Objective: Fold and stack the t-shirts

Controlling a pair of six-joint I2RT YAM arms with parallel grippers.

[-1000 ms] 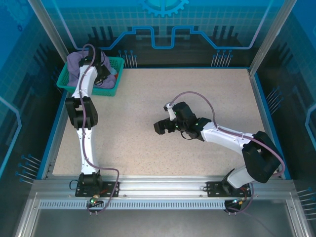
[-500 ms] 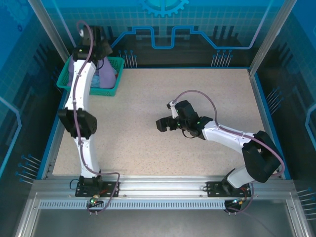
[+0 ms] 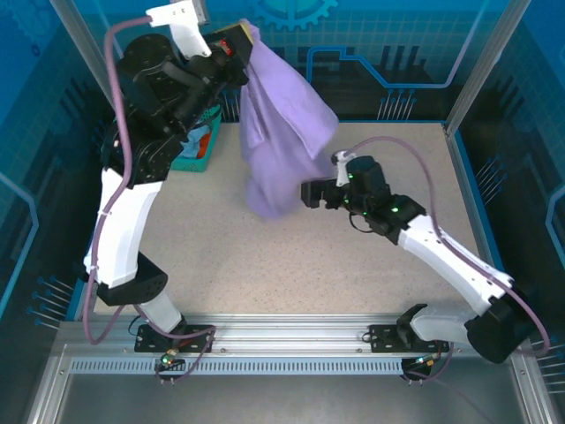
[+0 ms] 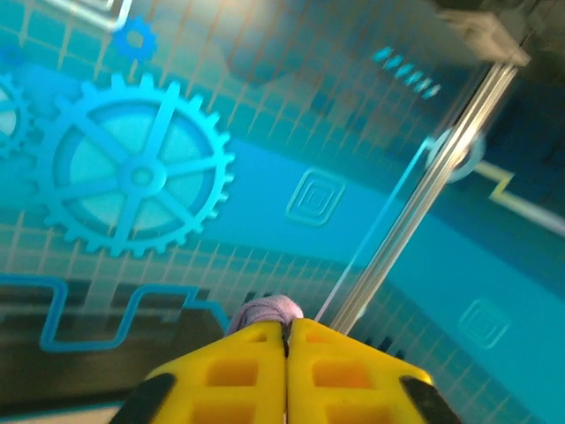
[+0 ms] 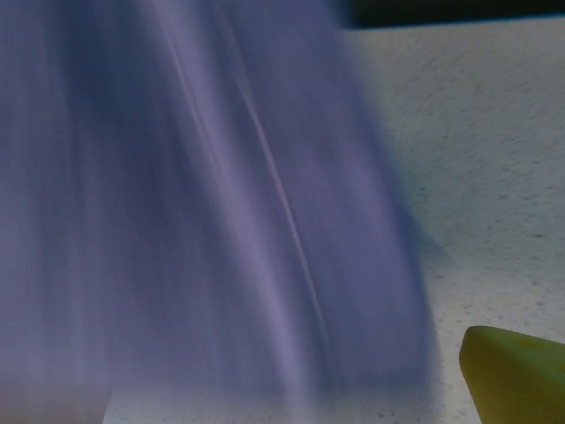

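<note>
My left gripper (image 4: 285, 331): pinched tight on the lavender t-shirt (image 3: 284, 132), which hangs below it over the desk (image 3: 265, 265). My right gripper (image 3: 309, 193): just beside the cloth's lower part (wide open).

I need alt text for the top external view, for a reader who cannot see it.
The left pincer, raised high, holds a lavender t-shirt that hangs over the speckled table. The right pincer points at the cloth's lower part. A teal basket sits far left, behind the left arm.
</note>
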